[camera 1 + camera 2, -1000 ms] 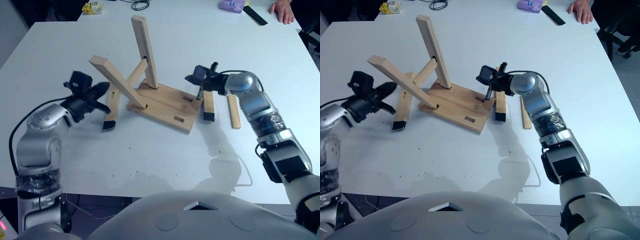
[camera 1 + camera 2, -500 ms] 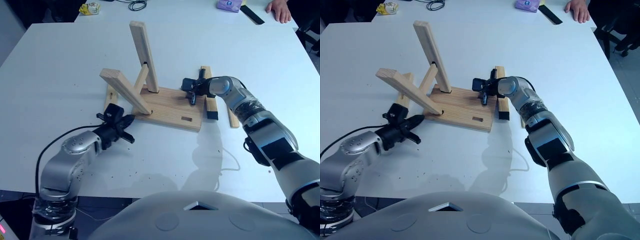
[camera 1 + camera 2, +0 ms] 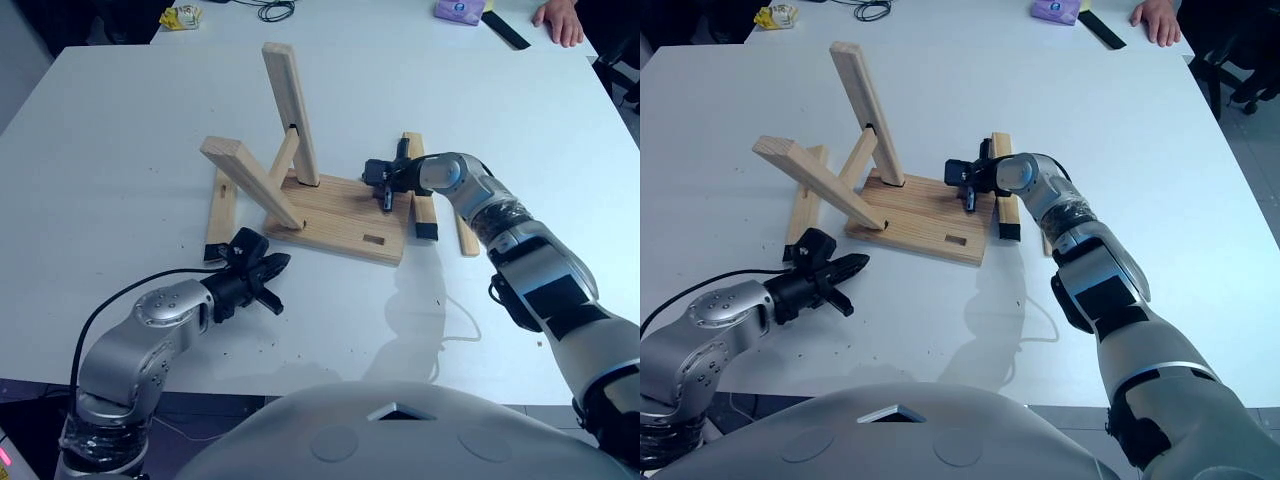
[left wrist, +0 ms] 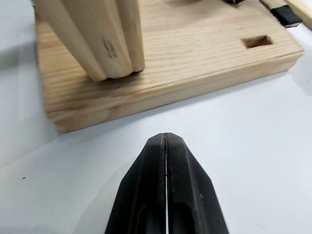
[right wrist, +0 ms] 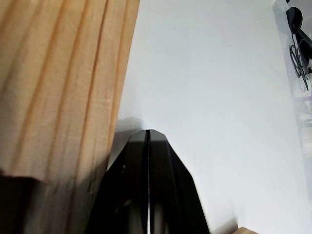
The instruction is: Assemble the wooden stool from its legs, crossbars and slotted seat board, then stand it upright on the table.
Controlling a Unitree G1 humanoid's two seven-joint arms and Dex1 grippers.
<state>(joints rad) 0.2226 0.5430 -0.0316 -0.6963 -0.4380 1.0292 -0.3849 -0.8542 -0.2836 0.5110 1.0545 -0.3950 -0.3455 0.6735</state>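
Rising from one seat board (image 3: 345,218) are two legs (image 3: 290,110) (image 3: 245,180); left pincer (image 3: 278,265) and right pincer (image 3: 385,198) both closed.

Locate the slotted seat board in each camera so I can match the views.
Left eye view: slotted seat board lies mid-table, right pincer at its far edge.
Right eye view: the board sits left of centre.
Left wrist view: its edge and top lie just beyond the left pincer.
Right wrist view: cannot tell; wood beside the pincer may be a loose leg.
Shared landmark: the empty slot near the board's corner.
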